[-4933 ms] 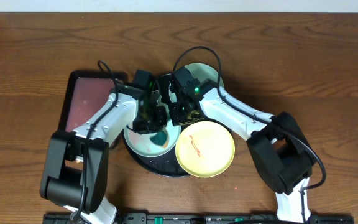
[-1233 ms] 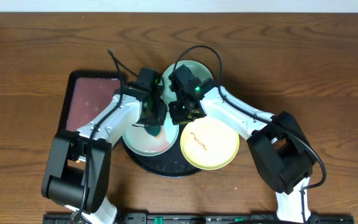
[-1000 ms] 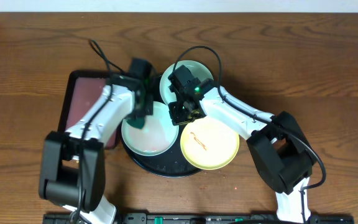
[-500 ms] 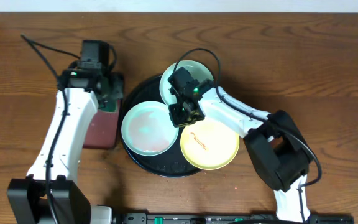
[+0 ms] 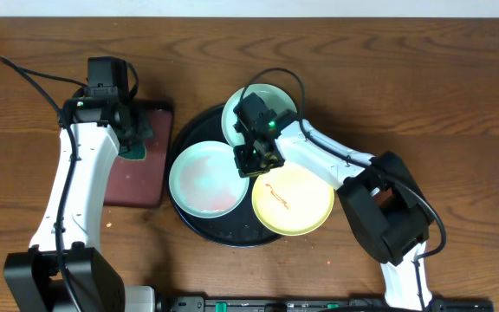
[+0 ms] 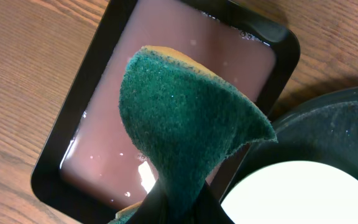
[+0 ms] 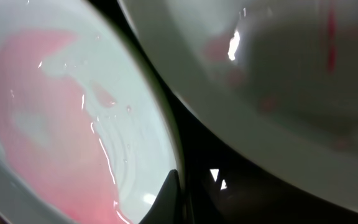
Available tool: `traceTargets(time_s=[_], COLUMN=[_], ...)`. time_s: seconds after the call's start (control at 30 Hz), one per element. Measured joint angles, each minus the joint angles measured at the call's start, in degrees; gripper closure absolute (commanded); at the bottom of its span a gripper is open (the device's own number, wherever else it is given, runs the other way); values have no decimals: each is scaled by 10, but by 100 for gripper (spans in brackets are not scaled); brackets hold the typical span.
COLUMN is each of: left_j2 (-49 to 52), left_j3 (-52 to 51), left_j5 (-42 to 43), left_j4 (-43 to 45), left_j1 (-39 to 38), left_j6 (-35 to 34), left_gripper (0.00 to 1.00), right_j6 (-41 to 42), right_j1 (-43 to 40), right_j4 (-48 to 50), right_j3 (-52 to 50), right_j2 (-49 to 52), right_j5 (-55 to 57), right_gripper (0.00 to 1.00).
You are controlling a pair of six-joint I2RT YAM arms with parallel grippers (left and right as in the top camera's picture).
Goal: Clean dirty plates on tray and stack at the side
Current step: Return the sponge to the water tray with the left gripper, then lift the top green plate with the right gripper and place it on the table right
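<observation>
your left gripper is clamped on the green sponge, and the sponge hangs folded over the top end of the rectangular tray. that tray sits on the table at 9 o'clock from the round black tray, its near corner just beside the round rim. the maroon inside looks wet (there are bright glints on it in the left wrist view).

your right gripper is low over the middle of the round tray, in the gap where the three plates meet. its fingers are together, with the rim of the 9 o'clock mint plate between them. in the right wrist view the dark fingertips point into the black gap between two plate rims.

all three plates lie flat on the round tray:
- one mint plate at 9 o'clock, with a pink wet film over its inside.
- the other mint plate at 12 o'clock, partly hidden under your right arm.
- the yellow plate at 4 o'clock, with a thin red smear near its middle and its edge overhanging the tray rim.

no plate is on the bare table.
</observation>
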Motion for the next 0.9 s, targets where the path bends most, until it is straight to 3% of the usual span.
traceTargets(time_s=[0.27,0.53,0.9], left_j2=[0,0,0], left_j3=[-1,-6,-6], left_j5=[0,0,0], left_j4=[0,0,0], left_j1=[0,0,0], left_j6=[0,0,0], left_gripper=[93,93,93], right_j6=[-31,-54,-78], right_j1=[33,74,173], right_j4=[-16,-34,-42], right_j3=[9,14,14], right_j2=[-56,-152,-205], right_j5=[98,308,572], right_gripper=[99,99,99])
